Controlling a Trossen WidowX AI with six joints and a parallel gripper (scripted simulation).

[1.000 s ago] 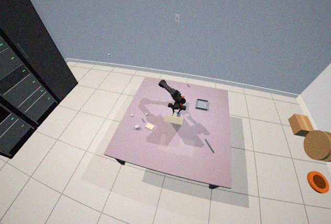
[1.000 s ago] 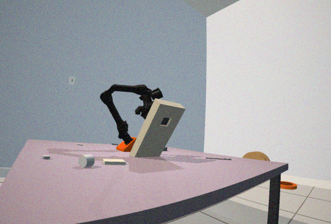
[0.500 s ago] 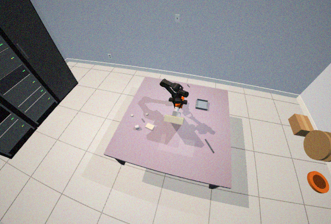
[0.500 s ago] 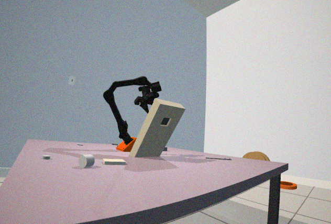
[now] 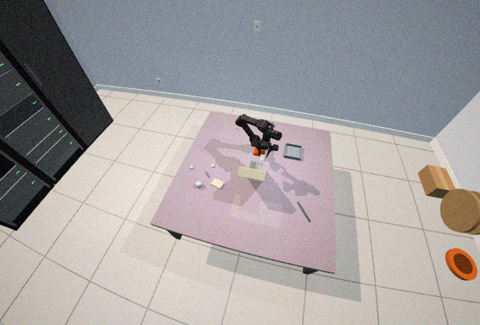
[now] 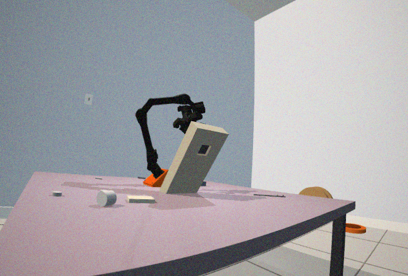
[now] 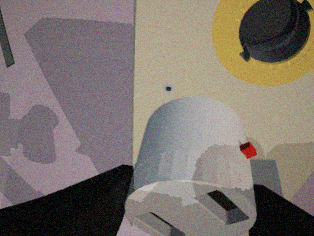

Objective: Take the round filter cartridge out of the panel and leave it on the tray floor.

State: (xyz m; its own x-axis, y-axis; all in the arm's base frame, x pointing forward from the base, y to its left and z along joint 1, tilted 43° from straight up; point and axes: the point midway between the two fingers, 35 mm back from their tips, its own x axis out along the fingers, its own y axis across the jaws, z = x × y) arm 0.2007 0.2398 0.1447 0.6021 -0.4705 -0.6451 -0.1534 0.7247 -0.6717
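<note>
My gripper [image 5: 263, 154] [image 7: 190, 186] is shut on the pale grey round cartridge [image 7: 195, 135]. The cartridge is out of the panel, in front of its sloping face. Its slotted end faces the wrist camera, and a small red tab [image 7: 248, 150] shows on its side. The cream service panel [image 5: 251, 173] [image 6: 194, 167] [image 7: 165, 50] leans on the table; its face shows a yellow ring [image 7: 222, 45] around a dark round area. In the exterior view the panel hides the fingertips and cartridge. The tray [image 5: 292, 152] lies beside the arm, to the right in the top view, with nothing visible in it.
A white cylinder [image 5: 198, 184] [image 6: 106, 198] and a cream block [image 5: 216, 183] [image 6: 140, 198] lie left of the panel, near small white pieces and a short dark bar [image 5: 207, 175]. A dark rod [image 5: 304, 211] [image 6: 269, 195] lies to the right.
</note>
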